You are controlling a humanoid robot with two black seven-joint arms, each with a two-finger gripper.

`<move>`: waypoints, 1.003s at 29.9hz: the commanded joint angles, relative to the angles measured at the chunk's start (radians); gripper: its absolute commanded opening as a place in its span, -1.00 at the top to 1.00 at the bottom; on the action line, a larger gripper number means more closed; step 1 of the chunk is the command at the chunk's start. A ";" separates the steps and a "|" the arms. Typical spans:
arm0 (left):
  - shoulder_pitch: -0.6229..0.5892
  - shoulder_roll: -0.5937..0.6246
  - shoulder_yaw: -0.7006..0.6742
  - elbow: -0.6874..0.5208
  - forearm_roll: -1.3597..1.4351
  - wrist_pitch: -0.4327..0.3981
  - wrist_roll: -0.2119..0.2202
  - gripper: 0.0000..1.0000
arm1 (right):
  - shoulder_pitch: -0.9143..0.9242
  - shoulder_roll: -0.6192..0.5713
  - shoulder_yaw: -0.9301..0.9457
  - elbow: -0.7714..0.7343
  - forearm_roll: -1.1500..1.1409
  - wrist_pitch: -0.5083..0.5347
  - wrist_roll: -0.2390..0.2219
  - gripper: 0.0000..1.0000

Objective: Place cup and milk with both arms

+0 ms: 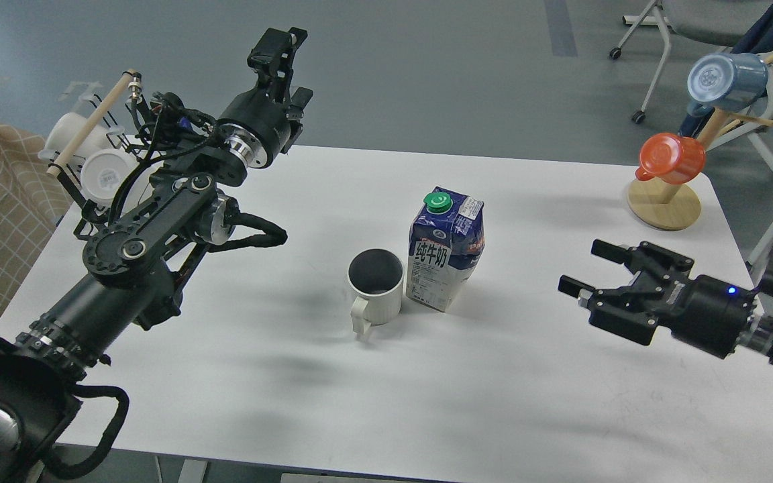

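Observation:
The milk (445, 249), a dark-blue and white gable-top carton with a green cap, stands upright at the middle of the white table (306, 396). The cup (376, 289), a white ribbed mug with a dark inside, stands just left of it, handle toward me. My right gripper (588, 268) is open and empty, well to the right of the carton. My left gripper (282, 57) is raised above the table's far left edge, far from both things; its fingers are open.
A wire rack with smooth white mugs (101, 171) sits at the table's far left. A wooden cup tree (665, 204) at the far right corner holds an orange cup (672, 158) and a blue cup (725, 82). A chair stands beyond.

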 commanded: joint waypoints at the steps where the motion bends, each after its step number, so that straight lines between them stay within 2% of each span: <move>1: -0.001 -0.002 0.000 -0.002 0.000 0.001 0.005 -0.96 | 0.004 -0.072 0.155 0.033 0.070 0.000 0.000 -0.93; 6: -0.003 0.006 -0.003 -0.002 -0.002 -0.005 0.002 -0.96 | 0.021 -0.066 0.380 0.007 0.315 0.000 0.000 -0.93; 9: -0.012 0.014 -0.010 -0.002 -0.017 -0.008 0.002 -0.96 | 0.033 -0.037 0.540 -0.086 0.454 0.000 0.000 -0.93; 13: -0.020 0.029 -0.012 0.007 -0.072 -0.045 0.002 -0.96 | 0.102 0.066 0.632 -0.249 0.546 0.024 0.000 -0.93; 15: -0.038 0.031 -0.018 0.018 -0.118 -0.106 -0.001 -0.96 | 0.186 0.164 0.672 -0.450 0.619 0.143 0.000 -0.93; 19: -0.066 0.031 -0.024 0.054 -0.141 -0.140 -0.003 -0.96 | 0.297 0.305 0.677 -0.707 0.719 0.291 0.000 -0.93; 21: -0.104 0.031 -0.027 0.113 -0.143 -0.168 -0.005 -0.95 | 0.378 0.427 0.678 -0.909 0.793 0.410 0.000 -0.93; 22: -0.112 0.029 -0.032 0.130 -0.144 -0.177 -0.006 -0.95 | 0.392 0.460 0.678 -0.954 0.813 0.442 0.000 -0.93; 23: -0.127 0.028 -0.038 0.162 -0.149 -0.201 -0.021 -0.95 | 0.415 0.518 0.680 -1.038 0.857 0.499 0.000 -0.93; 25: -0.144 0.025 -0.040 0.197 -0.158 -0.228 -0.050 -0.95 | 0.429 0.569 0.680 -1.103 0.909 0.556 0.000 -0.93; 26: -0.158 0.025 -0.040 0.223 -0.167 -0.260 -0.079 -0.95 | 0.433 0.607 0.680 -1.147 0.967 0.605 0.000 -0.93; 28: -0.172 0.025 -0.040 0.266 -0.184 -0.315 -0.109 -0.95 | 0.433 0.650 0.680 -1.171 1.053 0.666 0.000 -0.93; 30: -0.182 0.025 -0.043 0.309 -0.216 -0.373 -0.115 -0.95 | 0.429 0.680 0.681 -1.171 1.117 0.722 0.000 -0.93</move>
